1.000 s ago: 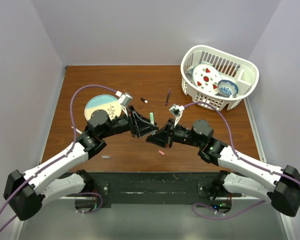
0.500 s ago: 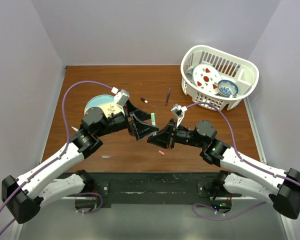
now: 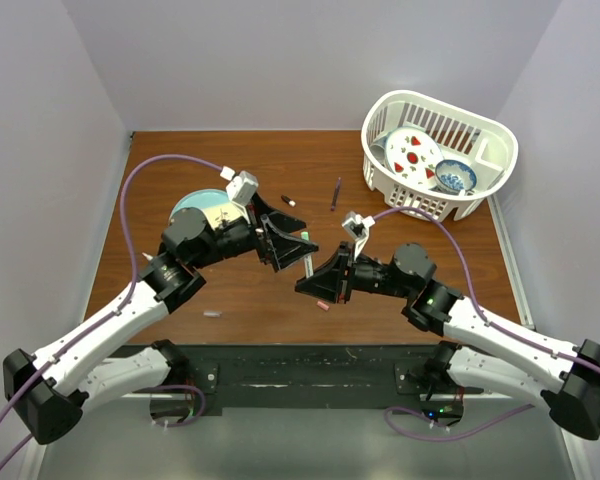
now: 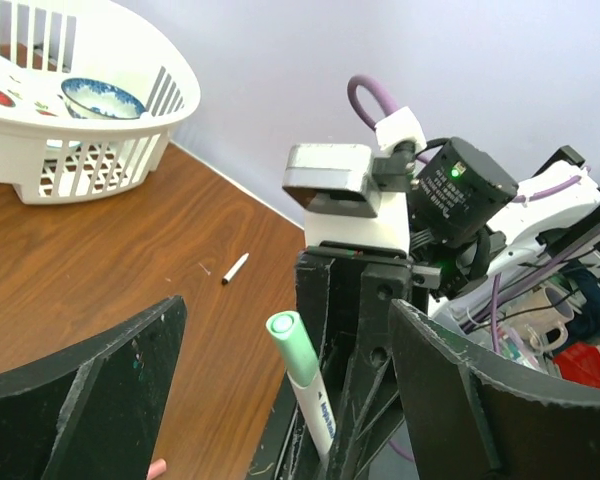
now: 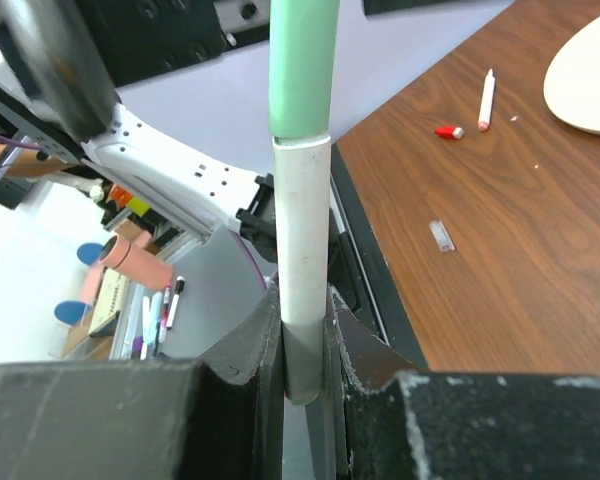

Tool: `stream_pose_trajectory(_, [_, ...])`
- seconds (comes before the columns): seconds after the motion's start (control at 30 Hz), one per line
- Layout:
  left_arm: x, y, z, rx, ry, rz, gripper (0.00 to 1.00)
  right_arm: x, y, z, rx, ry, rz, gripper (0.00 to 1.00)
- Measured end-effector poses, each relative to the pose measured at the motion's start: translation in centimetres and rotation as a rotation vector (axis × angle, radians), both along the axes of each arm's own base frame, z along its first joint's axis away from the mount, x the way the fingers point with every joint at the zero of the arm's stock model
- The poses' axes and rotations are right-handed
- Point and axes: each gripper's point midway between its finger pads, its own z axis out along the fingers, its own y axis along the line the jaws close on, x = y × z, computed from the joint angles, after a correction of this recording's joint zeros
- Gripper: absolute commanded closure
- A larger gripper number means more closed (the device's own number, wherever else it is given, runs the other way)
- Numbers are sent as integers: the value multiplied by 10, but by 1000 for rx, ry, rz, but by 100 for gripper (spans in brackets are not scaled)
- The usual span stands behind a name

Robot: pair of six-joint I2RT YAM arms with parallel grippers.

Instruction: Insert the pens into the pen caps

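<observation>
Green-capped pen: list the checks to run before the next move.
1. Green cap on the pen barrel: ok, edges meet.
2. Cap fully pressed home: cannot tell.
3. Right fingers shut on the pen: ok.
4. Left fingers open, apart from the cap: ok.
5. Next pen located: ok, a dark pen lies on the table beside the basket.

Plastic and wood finishes
Smooth white plastic pen [image 5: 302,230], satin mint cap [image 5: 302,70]; scuffed matt black right gripper [image 5: 302,345]; grained brown wood table [image 5: 540,230]; white plastic basket [image 4: 120,130].
</observation>
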Motion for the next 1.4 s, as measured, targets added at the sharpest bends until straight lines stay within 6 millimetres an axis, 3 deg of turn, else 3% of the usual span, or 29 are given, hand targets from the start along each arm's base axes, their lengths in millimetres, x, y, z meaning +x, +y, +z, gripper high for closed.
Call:
stream_pose_trajectory(0.27, [-3, 2, 8, -18, -14, -7, 21, -1, 0, -8, -11, 12, 3, 100])
stream_pose_trajectory(0.4, [-6, 1, 9, -21, -16, -28, 31, -2, -1, -11, -15, 16, 4, 100])
stream_pose_trajectory(0.63, [-8, -8, 1, -13, 8, -81, 27, -6, 1, -10, -3, 26, 25, 100])
stream_pose_trajectory(0.87, [-7, -14, -10, 9, 30, -112, 35, -8, 1, -9, 0, 23, 33, 100])
stream_pose_trajectory(1.07, [-9, -14, -8, 5, 24, -122, 56, -8, 1, -9, 0, 23, 33, 100])
stream_pose_trajectory(1.1, [-9, -14, -8, 5, 23, -125, 66, -8, 1, -9, 0, 22, 33, 100])
stream_pose_trajectory(1.17, [-10, -14, -8, 2, 25, -130, 95, -8, 1, -9, 1, 22, 33, 100])
stream_pose_trajectory(1.2, [-10, -14, -8, 1, 27, -132, 100, -8, 1, -9, 1, 21, 35, 100])
stream_pose_trajectory(1.4, [-13, -13, -8, -47, 30, -141, 100, -9, 1, -8, 4, 21, 38, 100])
